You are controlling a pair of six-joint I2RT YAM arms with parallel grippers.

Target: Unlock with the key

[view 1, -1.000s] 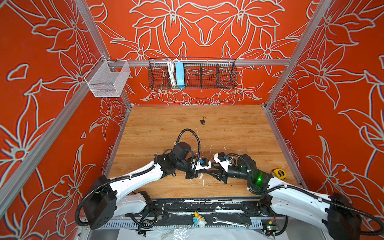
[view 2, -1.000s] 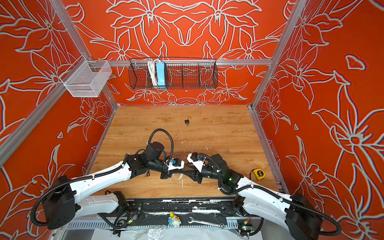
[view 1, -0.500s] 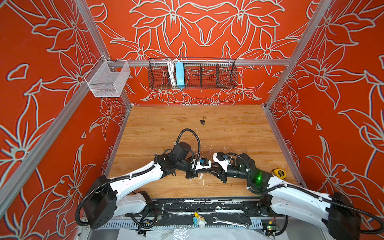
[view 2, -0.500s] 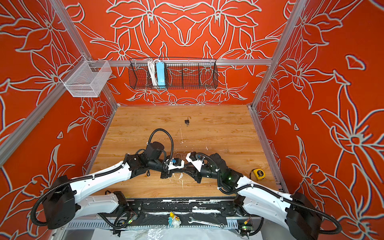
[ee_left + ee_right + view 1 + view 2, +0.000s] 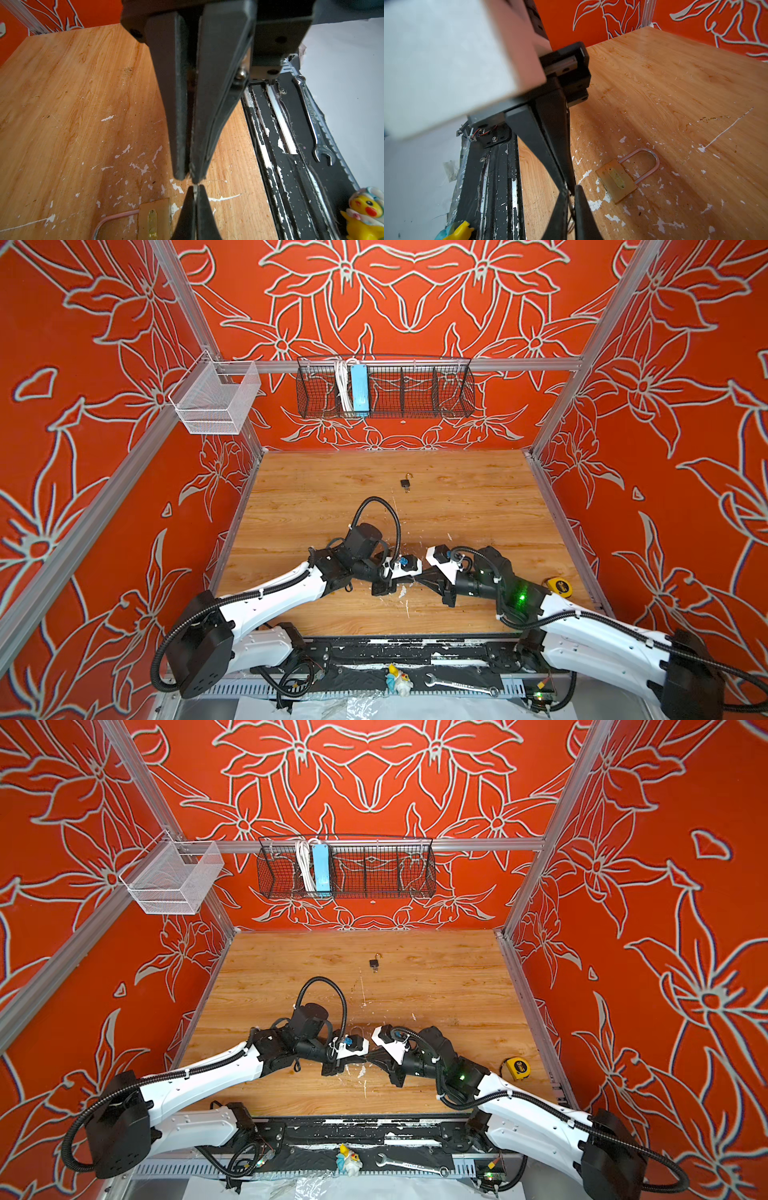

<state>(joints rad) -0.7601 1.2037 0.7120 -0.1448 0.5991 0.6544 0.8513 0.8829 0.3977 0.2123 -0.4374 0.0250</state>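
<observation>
Both end effectors are tip to tip low over the front of the table: left end effector pinched fully closed and right end effector still slightly open, closing. Two padlocks total: brass padlock lying flat just beside the tips, small dark padlock well back mid-table. A thin metal sliver shows where the tips meet, can't tell what it is tbh.

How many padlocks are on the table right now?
2. A small dark padlock lies at the far middle of the table; a brass padlock lies flat near the front middle. Others may be hidden from view.
</observation>
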